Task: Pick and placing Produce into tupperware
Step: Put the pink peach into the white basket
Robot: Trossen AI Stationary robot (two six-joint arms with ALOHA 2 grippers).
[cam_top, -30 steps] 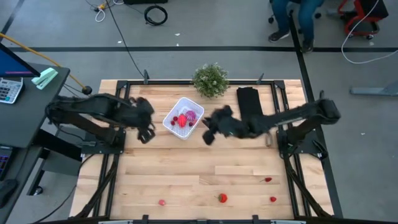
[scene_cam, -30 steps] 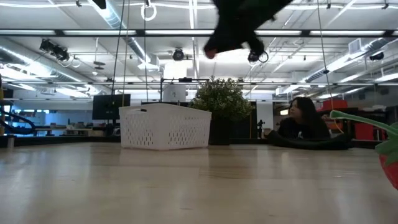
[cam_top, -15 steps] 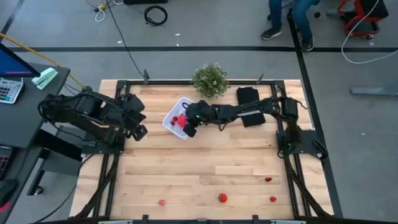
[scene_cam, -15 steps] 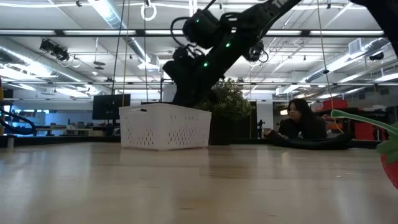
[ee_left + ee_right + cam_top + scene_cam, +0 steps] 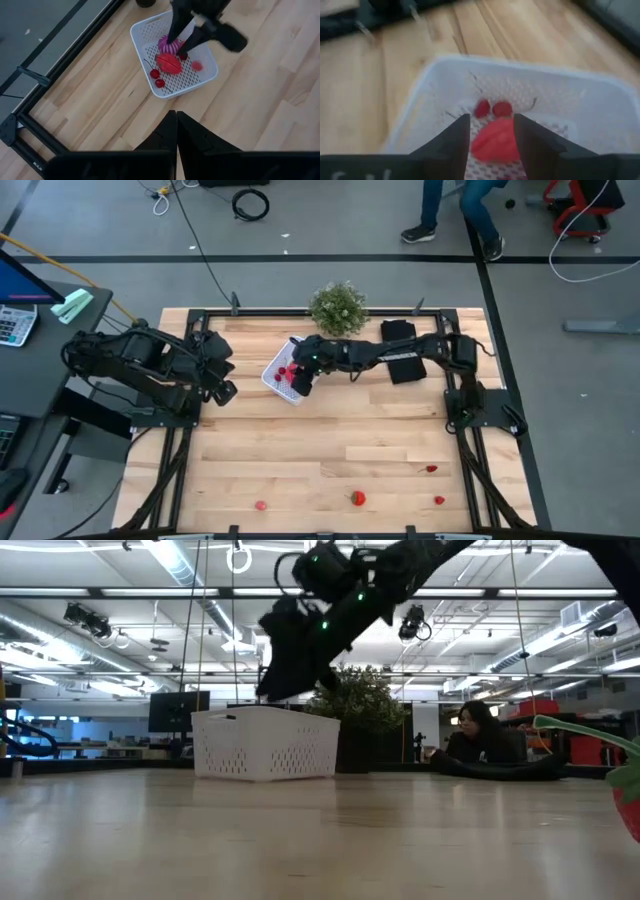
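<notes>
Wooden table (image 5: 300,460) holds the white tupperware (image 5: 281,385); the right gripper (image 5: 301,378) hovers above it, fingers apart, likely just releasing. Next: fetch stray produce (image 5: 358,498). Left gripper (image 5: 224,392) waits, fingers together.

You see two arms built of matte black links and rounded joint housings; the right arm (image 5: 400,360) shows small green indicator lights near its wrist in the low view. Your left gripper (image 5: 176,131) ends in two flat, tapering black fingers (image 5: 161,137) rising from a broad black cross-bar. The right gripper (image 5: 491,134) carries the same black, angular fingers (image 5: 456,141).
</notes>
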